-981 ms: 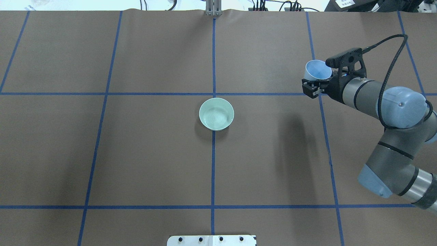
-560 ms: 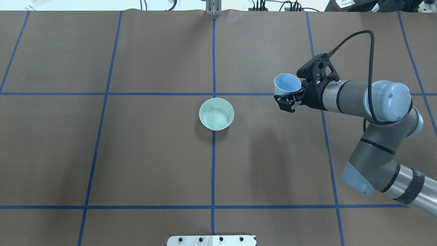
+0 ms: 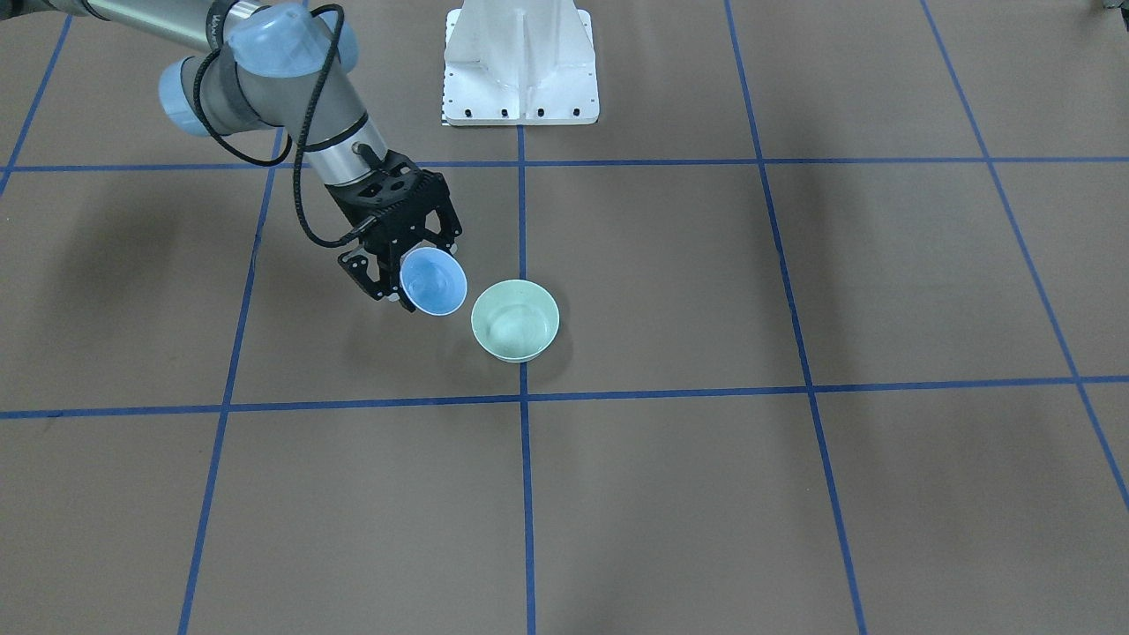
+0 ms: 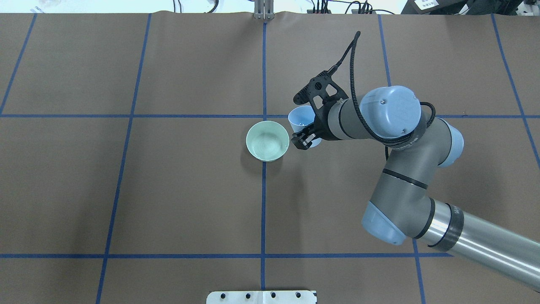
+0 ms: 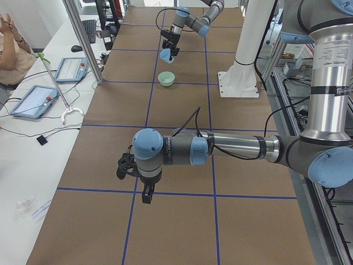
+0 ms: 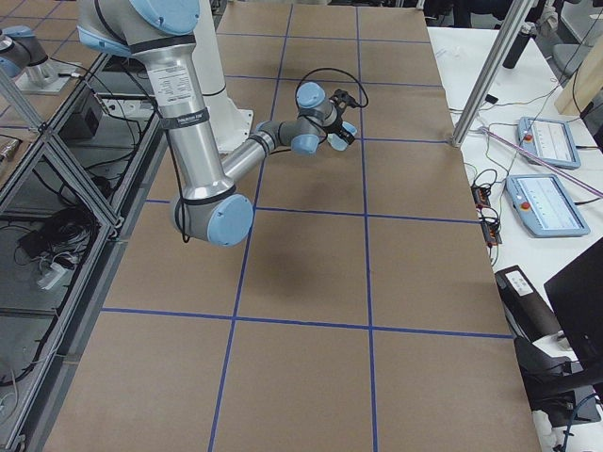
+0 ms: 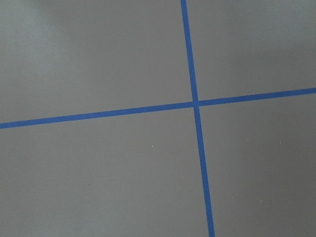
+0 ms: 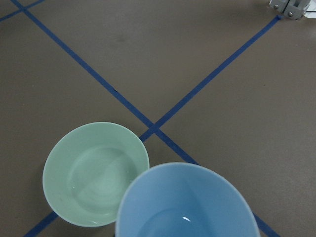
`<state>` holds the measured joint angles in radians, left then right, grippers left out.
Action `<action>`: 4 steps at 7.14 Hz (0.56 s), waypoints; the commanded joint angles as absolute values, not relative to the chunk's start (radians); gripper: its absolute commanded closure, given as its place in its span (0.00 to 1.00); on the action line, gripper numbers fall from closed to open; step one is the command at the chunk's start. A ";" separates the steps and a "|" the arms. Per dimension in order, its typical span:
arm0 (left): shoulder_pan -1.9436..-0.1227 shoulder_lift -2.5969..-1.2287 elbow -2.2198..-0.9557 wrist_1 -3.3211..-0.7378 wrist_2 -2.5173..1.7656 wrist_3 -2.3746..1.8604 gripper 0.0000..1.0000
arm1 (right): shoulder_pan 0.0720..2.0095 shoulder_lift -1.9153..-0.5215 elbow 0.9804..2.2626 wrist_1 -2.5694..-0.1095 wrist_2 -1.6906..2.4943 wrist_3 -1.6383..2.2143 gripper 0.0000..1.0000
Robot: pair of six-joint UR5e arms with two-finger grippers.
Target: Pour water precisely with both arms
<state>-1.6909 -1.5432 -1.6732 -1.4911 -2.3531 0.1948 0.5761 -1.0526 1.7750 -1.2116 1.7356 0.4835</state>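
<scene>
My right gripper [image 4: 304, 138] [image 3: 392, 280] is shut on a light blue cup [image 4: 299, 120] [image 3: 433, 281] [image 8: 187, 202], held well above the table. The cup hangs close beside a pale green bowl [image 4: 267, 141] [image 3: 515, 320] [image 8: 96, 173] at the table's middle, and their rims nearly overlap in the right wrist view. A small glint of water [image 8: 185, 218] shows low inside the cup. The bowl's inside looks glossy. My left gripper [image 5: 145, 194] shows only in the exterior left view, hanging over bare table far from the bowl; it is open.
Blue tape lines grid the brown table [image 4: 168, 190]. The white bolted pedestal [image 3: 520, 62] stands at the robot's edge. In the exterior left view a person [image 5: 11, 49] sits at a side bench with control tablets [image 5: 33, 101] and a metal post [image 5: 83, 38].
My right arm has swung left with the blue cup, from the far right of the table to just beside the green bowl. The bowl has not moved.
</scene>
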 commanded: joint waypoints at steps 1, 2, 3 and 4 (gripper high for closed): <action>-1.695 -1.531 -1.674 -1.491 -2.353 0.195 0.00 | 0.552 -0.967 1.773 -1.415 1.738 0.489 1.00; -1.700 -1.525 -1.674 -1.491 -2.355 0.195 0.00 | 0.543 -0.922 1.772 -1.519 1.738 0.489 1.00; -1.700 -1.525 -1.674 -1.491 -2.353 0.195 0.00 | 0.540 -0.892 1.770 -1.599 1.740 0.489 1.00; -1.700 -1.525 -1.674 -1.491 -2.353 0.195 0.00 | 0.540 -0.870 1.764 -1.664 1.749 0.489 1.00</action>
<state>-1.6988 -1.5258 -1.6736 -1.4910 -2.3535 0.1948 0.5427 -0.9046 1.7697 -1.5687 1.7409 0.4892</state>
